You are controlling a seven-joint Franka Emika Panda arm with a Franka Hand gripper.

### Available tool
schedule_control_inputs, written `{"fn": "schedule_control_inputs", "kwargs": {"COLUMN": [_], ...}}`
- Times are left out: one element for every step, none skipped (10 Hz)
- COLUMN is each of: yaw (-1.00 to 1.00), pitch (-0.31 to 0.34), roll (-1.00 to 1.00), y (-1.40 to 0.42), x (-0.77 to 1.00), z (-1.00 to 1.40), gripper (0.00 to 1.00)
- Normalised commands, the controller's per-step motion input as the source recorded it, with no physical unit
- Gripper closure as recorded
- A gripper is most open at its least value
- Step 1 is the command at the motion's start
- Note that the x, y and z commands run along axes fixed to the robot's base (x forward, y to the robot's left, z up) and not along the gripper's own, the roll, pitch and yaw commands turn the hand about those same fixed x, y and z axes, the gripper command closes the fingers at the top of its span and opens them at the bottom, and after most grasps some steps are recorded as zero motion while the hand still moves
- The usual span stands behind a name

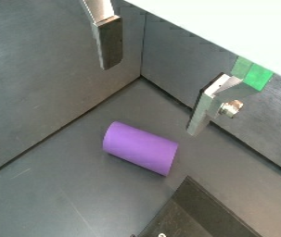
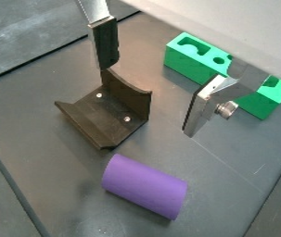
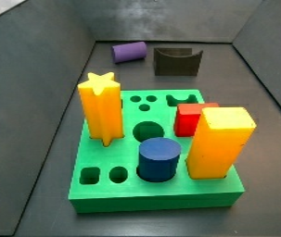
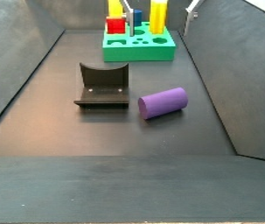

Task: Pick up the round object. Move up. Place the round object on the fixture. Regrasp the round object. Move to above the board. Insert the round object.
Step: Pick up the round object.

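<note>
So the purple peg [image 4: 163, 102] was lying on its side on the dark floor, just beside the fixture [image 4: 101, 86] but not touching it. The green board [image 4: 139, 47] sat well apart, at the far end of the bin in that side view, with several other pieces already stuck in its holes.

The gripper [image 2: 154, 89] hung in the air above the floor, nothing between the fingers [image 2: 106, 44]. Both wrist views showed the two silver plates spread wide apart, so it was clearly open and empty. In a wrist view the peg [image 1: 140, 149] sat below the fingers and a bit off to one side, so I'd guess it needed to shift over before coming down.

As for handling: the peg looked smooth, rigid and probably light, plastic I'd say. Being a cylinder on its side, it'd likely roll if nudged by one finger first. I'd take hold across the curved body around mid-length, pads square to its axis, closing evenly so it didn't squirt out. Nothing fragile about it as far as I could tell.
</note>
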Motion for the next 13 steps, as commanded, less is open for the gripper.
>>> {"fn": "schedule_control_inputs", "kwargs": {"yaw": [-0.73, -1.00, -1.00, -1.00, -1.00, -1.00, -1.00, -1.00, -1.00, -1.00, -1.00, -1.00, -1.00], "pitch": [-0.150, -0.091, -0.070, -0.064, -0.050, -0.014, -0.011, -0.016, -0.009, 0.000, -0.004, -0.009, 0.000], "roll": [0.00, 0.00, 0.00, 0.00, 0.00, 0.01, 0.02, 0.03, 0.03, 0.03, 0.04, 0.04, 0.04], "y": [0.17, 0.01, 0.00, 0.00, 0.00, 0.00, 0.00, 0.00, 0.00, 0.00, 0.00, 0.00, 0.00], "x": [-0.08, -0.05, 0.00, 0.00, 0.00, 0.00, 0.00, 0.00, 0.00, 0.00, 0.00, 0.00, 0.00], "z": [-0.31, -0.48, -0.53, -0.55, -0.55, -0.55, -0.56, -0.55, -0.56, -0.58, -0.55, -0.55, -0.58], "gripper": [0.00, 0.00, 0.00, 0.00, 0.00, 0.00, 0.00, 0.00, 0.00, 0.00, 0.00, 0.00, 0.00]}}
